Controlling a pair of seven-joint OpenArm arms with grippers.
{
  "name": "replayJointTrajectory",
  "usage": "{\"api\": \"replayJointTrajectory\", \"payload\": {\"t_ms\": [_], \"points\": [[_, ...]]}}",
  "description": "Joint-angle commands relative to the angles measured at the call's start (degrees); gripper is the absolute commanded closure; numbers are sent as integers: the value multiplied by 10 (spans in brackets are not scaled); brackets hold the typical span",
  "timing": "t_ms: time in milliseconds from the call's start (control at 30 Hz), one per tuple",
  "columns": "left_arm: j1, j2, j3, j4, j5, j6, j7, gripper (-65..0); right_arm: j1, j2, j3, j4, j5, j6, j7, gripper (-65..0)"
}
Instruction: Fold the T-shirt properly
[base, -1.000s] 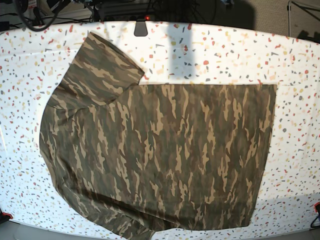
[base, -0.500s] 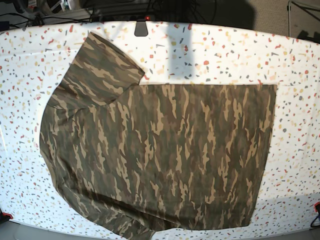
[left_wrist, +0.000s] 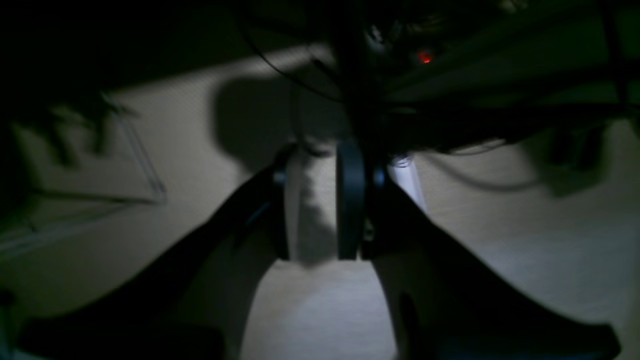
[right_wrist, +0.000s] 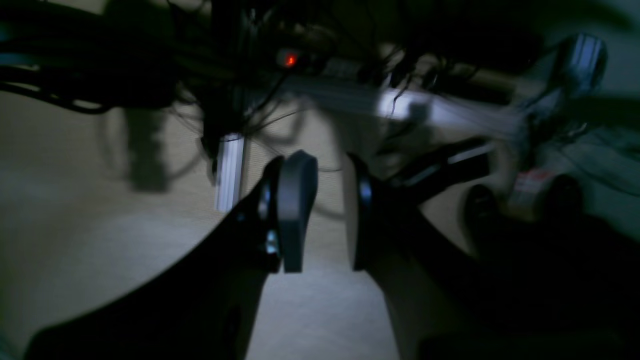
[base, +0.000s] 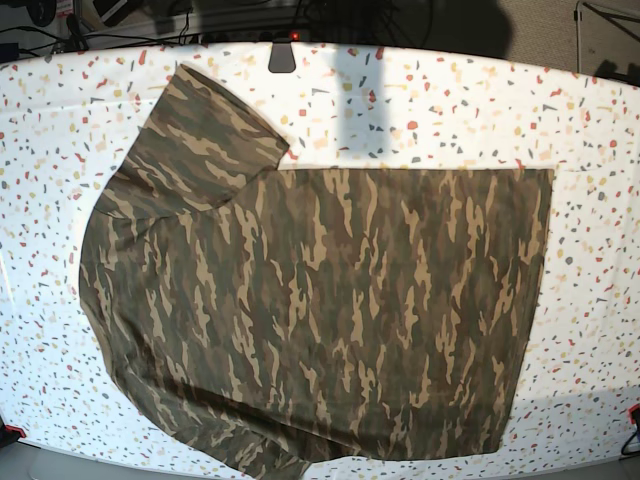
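T-shirt (base: 320, 310) spread flat on speckled surface (base: 450, 100), one sleeve far-left. Left gripper (left_wrist: 317, 200) and right gripper (right_wrist: 322, 210): fingers parted, empty, off the cloth. Risk: near sleeve reaches surface edge, pull could drag it off.

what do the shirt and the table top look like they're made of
Shirt: soft woven or knit cloth, matte camouflage print; it lies limp with shallow wrinkles. Table: looks like terrazzo or a speckled laminate, white with coloured chips, smooth and slightly glossy; which one cannot be told.
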Motion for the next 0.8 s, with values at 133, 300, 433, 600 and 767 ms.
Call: {"api": "replayJointTrajectory", "payload": {"t_ms": [133,300,433,600,767], "points": [[25,0,-2,108,58,-3,37,-130,-54,8,99,118,3,3,2,-141],[25,-19,-2,205,116,-3,44,-129,-56,13,171,212,3,3,-13,-141],[24,-75,-2,274,116,-2,42,-129,-56,49,180,276,4,3,-65,-141],[8,-157,-2,320,145,-2,42,-162,-53,86,180,328,4,3,-95,-141],[-45,-213,-2,321,170,-2,40,-237,-53,113,180,350,4,3,-95,-141]]}}
